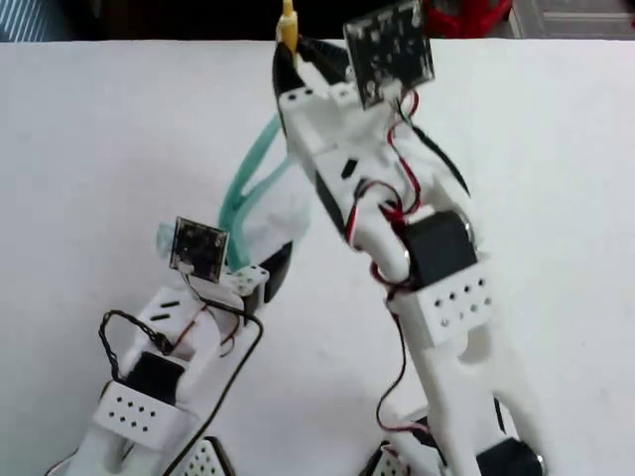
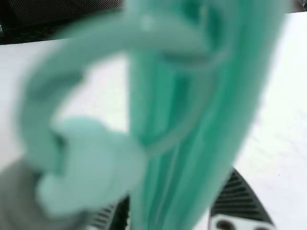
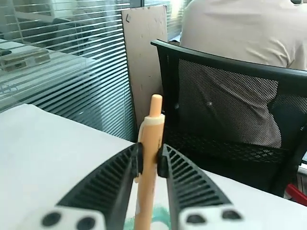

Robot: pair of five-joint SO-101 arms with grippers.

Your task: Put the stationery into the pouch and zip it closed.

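The pouch (image 1: 248,193) is translucent with teal edging and a teal zip, and it is held up off the white table (image 1: 99,149) left of centre. My left gripper (image 1: 266,276) is shut on its lower end. In the left wrist view the pouch (image 2: 192,120) hangs very close to the camera, its teal loop and pull blurred, with my black fingers (image 2: 237,201) at its base. An orange pen (image 1: 288,22) stands upright near the table's far edge, above the pouch's far end. My right gripper (image 3: 148,155) is shut on the pen (image 3: 154,124) at mid-barrel.
The table's far edge (image 1: 149,42) runs close behind the pen. Beyond it are a black mesh chair (image 3: 225,120) with a person seated facing away, a brown board (image 3: 144,57) and window blinds (image 3: 62,62). Red items (image 1: 466,15) lie past the far right edge.
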